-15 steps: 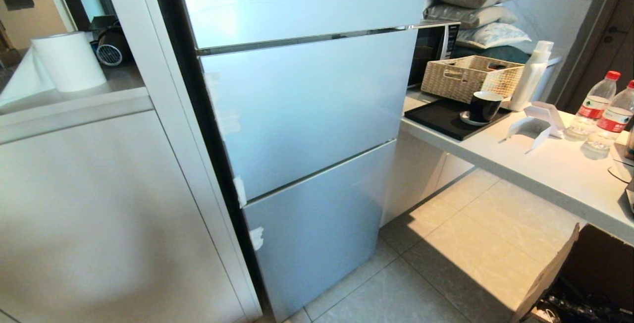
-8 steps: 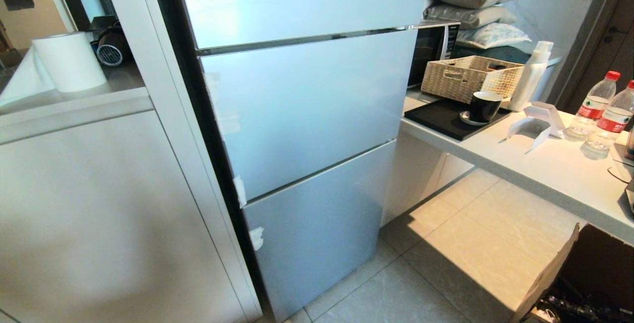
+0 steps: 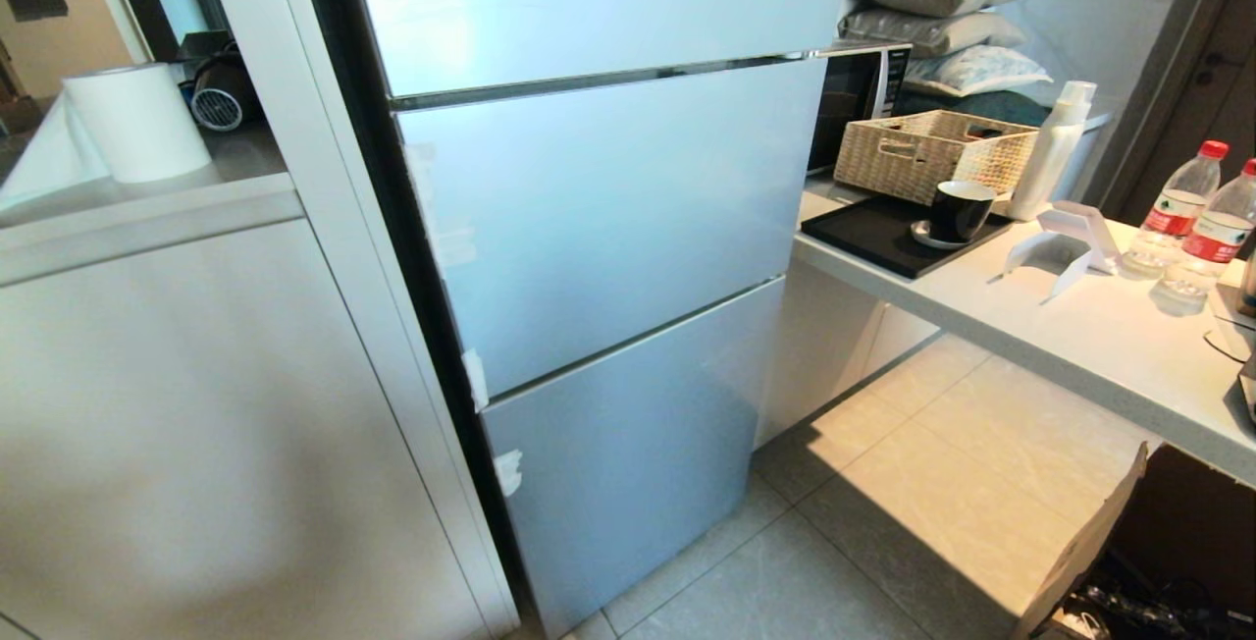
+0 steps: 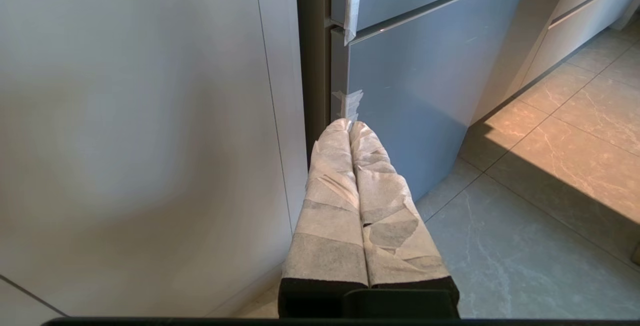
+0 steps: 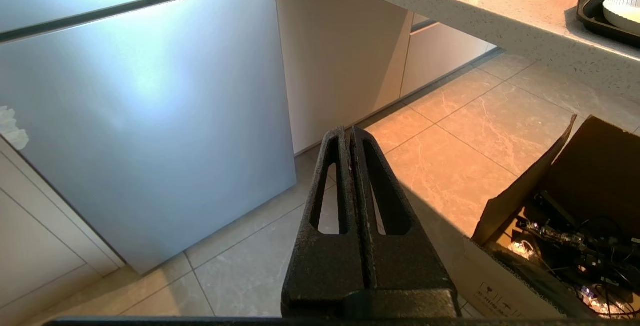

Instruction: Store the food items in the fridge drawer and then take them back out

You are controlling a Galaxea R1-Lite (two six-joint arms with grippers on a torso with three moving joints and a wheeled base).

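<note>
Before the closed pale-blue glossy three-door fridge (image 3: pixel 608 228), nothing has changed since a second ago: left claw (image 4: pixel 350 128) and right claw (image 5: pixel 347 133) hang clenched, empty, well above the floor; fridge drawer and food items remain unseen, task unstarted.

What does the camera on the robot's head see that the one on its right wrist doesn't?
Only the head view shows the fridge's upper doors, the paper roll, the wicker basket, the black cup and the water bottles.

Only the right wrist view shows the right gripper, its fingers pressed together and holding nothing, above the floor tiles.

Both show the fridge's bottom door, shut, the counter and the cardboard box.
</note>
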